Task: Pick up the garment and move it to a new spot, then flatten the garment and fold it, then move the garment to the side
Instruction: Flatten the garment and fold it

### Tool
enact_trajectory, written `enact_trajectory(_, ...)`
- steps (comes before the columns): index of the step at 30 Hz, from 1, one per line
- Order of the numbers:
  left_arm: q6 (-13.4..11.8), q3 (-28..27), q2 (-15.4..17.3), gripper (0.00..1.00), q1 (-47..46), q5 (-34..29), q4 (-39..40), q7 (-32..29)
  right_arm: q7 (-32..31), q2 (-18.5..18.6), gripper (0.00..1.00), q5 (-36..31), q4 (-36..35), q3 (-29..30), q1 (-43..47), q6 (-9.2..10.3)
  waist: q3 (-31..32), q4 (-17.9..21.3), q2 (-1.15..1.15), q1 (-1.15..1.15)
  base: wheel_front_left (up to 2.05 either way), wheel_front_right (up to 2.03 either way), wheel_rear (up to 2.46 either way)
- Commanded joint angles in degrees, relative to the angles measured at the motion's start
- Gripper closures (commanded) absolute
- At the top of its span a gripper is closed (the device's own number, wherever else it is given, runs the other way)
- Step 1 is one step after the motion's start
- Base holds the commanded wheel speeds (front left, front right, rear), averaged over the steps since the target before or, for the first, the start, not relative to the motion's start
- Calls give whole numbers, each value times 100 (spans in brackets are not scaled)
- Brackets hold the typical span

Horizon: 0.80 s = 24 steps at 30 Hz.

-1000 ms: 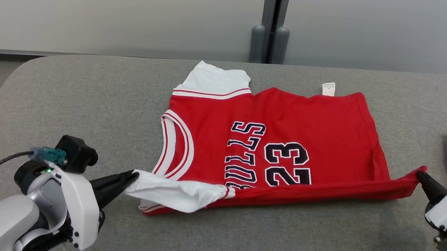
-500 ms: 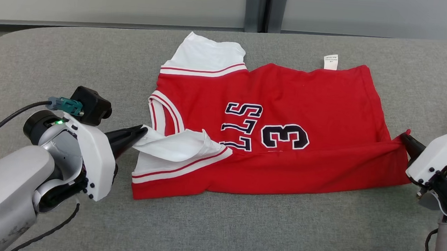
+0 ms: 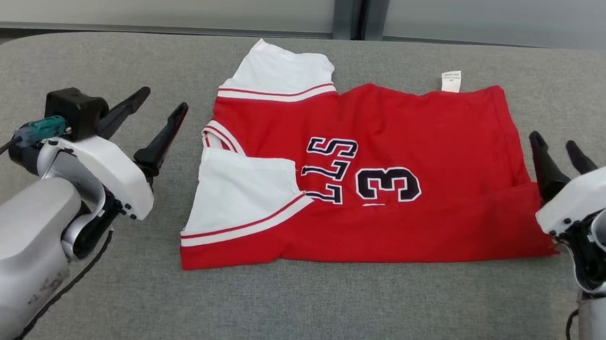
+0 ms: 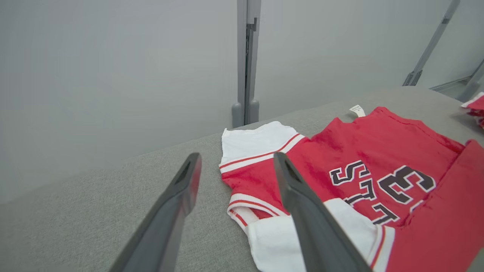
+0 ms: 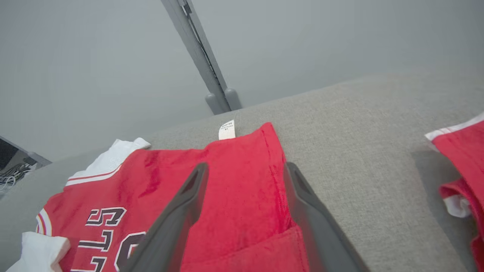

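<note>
Overhead, the head view takes in the whole jersey (image 3: 366,174) lying flat in the middle of the grey surface (image 3: 325,310), with jaws at each end. The wrist views add what lies off to the robot's right: a second red garment (image 5: 463,151) with white trim, well apart from the jersey. The right wrist view also looks along the hem, where the near fold makes a step in the cloth between the right fingers (image 5: 174,223).

Counted: one jersey, two white sleeves (image 3: 280,70), one white tag (image 3: 451,80) sticking out at the far edge, one other garment, two sets of jaws, two grey posts (image 3: 346,7) behind the surface.

The jersey's long axis runs left to right across the surface, with the neck and sleeves toward the robot's left and the hem toward its right. Its near edge is folded up over the front, covering part of the number and lettering, which read sideways.

The left jaws and the right jaws are both spread wide and hold nothing. The left fingers (image 3: 161,139) stand just beside the sleeve end, clear of the cloth. The right fingers stand at the hem end, and whether they touch it I cannot tell.
</note>
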State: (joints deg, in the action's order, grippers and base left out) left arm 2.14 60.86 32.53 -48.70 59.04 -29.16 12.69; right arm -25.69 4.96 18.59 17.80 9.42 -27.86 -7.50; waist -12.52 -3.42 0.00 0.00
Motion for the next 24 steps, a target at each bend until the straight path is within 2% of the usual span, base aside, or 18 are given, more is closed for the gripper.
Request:
enact_trajectory(1,-94,-158,-70,0,119,40,-58,119,285,199,0,139,-71,-72,160,2,62,-25,0,0,0,0,0)
enact_trajectory(4,-268,-729,-280,0,379,59,4,240,1064,526,0,390,-282,-537,462,-1,179,-59,0,0,0,0,0)
enact_trajectory(6,-414,-1349,-425,0,635,-186,255,250,1634,822,0,378,-393,-837,682,0,251,-78,0,0,0,0,0)
enact_trajectory(8,-531,-1943,-595,0,1059,-525,514,247,2162,952,0,473,-420,-984,887,0,321,-79,0,0,0,0,0)
enact_trajectory(11,-632,-2816,-935,0,1633,-1062,969,250,2905,1173,0,356,-425,-1241,1159,0,417,-72,0,0,0,0,0)
enact_trajectory(13,-705,-3544,-1370,0,2119,-1245,1213,251,3341,1241,0,266,-372,-1363,1334,0,484,-75,0,0,0,0,0)
enact_trajectory(16,-583,-4243,-1909,0,2784,-1796,1401,240,3802,1209,0,141,-257,-1447,1533,0,578,-47,0,0,0,0,0)
enact_trajectory(20,-466,-4631,-2451,0,3464,-2732,1313,240,4038,1103,0,-89,-183,-1529,1783,0,699,-12,0,0,0,0,0)
enact_trajectory(24,-281,-4806,-2710,0,3887,-3402,1116,241,4096,910,0,-243,-138,-1511,1992,0,786,21,0,0,0,0,0)
